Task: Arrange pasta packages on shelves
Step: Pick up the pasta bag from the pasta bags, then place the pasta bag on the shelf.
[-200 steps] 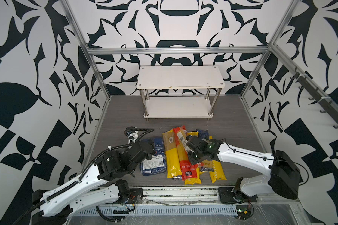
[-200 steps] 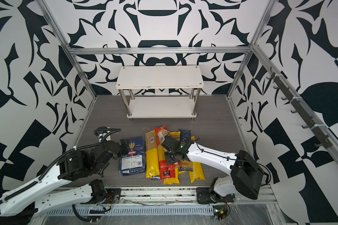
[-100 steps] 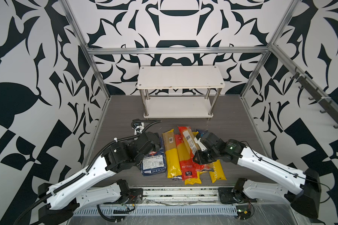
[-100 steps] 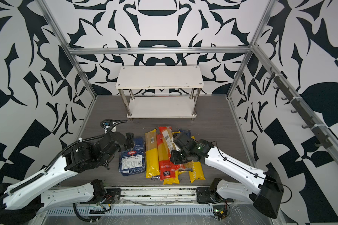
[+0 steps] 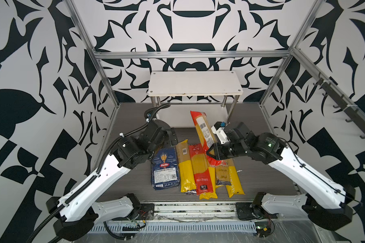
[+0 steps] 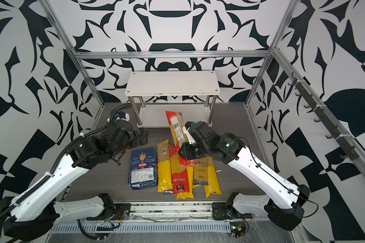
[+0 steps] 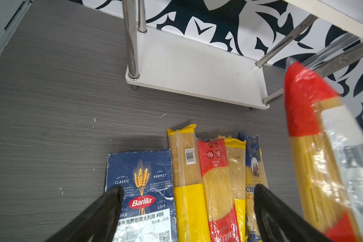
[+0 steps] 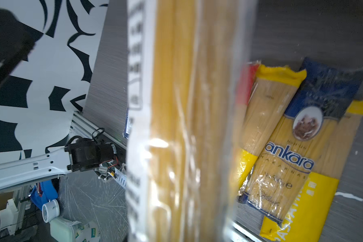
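The shelves (image 5: 195,84) (image 6: 173,84) stand at the back, both white boards bare; the lower board (image 7: 197,69) shows in the left wrist view. My right gripper (image 5: 212,153) (image 6: 182,152) is shut on a red-ended spaghetti bag (image 5: 202,128) (image 6: 175,128) (image 7: 314,146) (image 8: 187,125), held tilted above the pile with its far end toward the shelves. On the table lie the other pasta packages: a wide blue Barilla pack (image 5: 165,168) (image 7: 140,188), three yellow bags (image 5: 184,166), a red bag (image 5: 200,172) and a blue Ankara bag (image 8: 291,159). My left gripper (image 5: 171,137) (image 7: 189,189) hangs open above the Barilla pack's far end.
Aluminium frame posts (image 5: 105,84) stand at the back corners, with a crossbar (image 5: 192,55) above the shelves. Patterned walls close in both sides. Grey table (image 7: 61,94) lies between the pile and the shelves.
My right gripper has lifted the red-ended bag off the pile and swung it up toward the shelves. The left arm has moved forward, its gripper still open.
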Controlling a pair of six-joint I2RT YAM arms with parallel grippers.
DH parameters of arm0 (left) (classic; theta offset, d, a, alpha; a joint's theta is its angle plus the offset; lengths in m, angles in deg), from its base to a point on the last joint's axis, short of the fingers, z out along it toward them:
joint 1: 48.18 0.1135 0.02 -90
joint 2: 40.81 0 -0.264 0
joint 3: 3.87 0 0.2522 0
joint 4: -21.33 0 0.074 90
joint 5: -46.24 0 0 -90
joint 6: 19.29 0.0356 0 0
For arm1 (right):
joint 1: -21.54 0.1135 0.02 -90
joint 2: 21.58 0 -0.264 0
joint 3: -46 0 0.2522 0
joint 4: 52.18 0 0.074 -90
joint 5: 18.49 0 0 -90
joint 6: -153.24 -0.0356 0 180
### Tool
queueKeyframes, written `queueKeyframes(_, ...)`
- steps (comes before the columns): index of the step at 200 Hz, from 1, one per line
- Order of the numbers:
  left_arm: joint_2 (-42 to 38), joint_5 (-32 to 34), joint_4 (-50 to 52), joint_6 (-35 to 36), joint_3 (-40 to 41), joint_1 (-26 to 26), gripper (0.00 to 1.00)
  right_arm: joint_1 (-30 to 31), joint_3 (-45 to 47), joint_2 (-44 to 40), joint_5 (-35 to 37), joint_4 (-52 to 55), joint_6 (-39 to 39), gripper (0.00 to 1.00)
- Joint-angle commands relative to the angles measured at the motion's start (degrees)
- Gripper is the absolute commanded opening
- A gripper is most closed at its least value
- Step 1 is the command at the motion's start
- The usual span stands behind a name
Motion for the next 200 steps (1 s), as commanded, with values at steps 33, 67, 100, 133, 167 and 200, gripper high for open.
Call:
queueKeyframes(33,7.0,-6.5,2.6,9.0,-12.4,3.5,0.99,-2.7,-20.4,5.2,6.5,1.6,7.8,0.00)
queueKeyframes(67,12.9,-9.7,3.2,13.6,-19.3,5.4,0.99,-6.3,-30.3,11.2,6.5,2.7,10.4,0.00)
queueKeyframes(100,17.8,-14.1,4.1,17.3,-27.1,9.0,0.99,-10.6,-39.6,17.8,5.5,3.4,12.2,0.00)
queueKeyframes(133,21.3,-17.7,3.6,19.9,-32.0,11.2,0.99,-15.0,-48.5,24.5,4.0,3.4,13.3,0.00)
queueKeyframes(167,23.0,-20.7,1.7,21.4,-32.4,13.1,0.99,-19.8,-62.1,32.8,4.9,5.9,15.8,0.00)
queueKeyframes(200,24.2,-23.2,-0.2,22.1,-32.3,15.5,0.99,-25.9,-77.5,42.1,3.5,8.8,16.9,0.00)
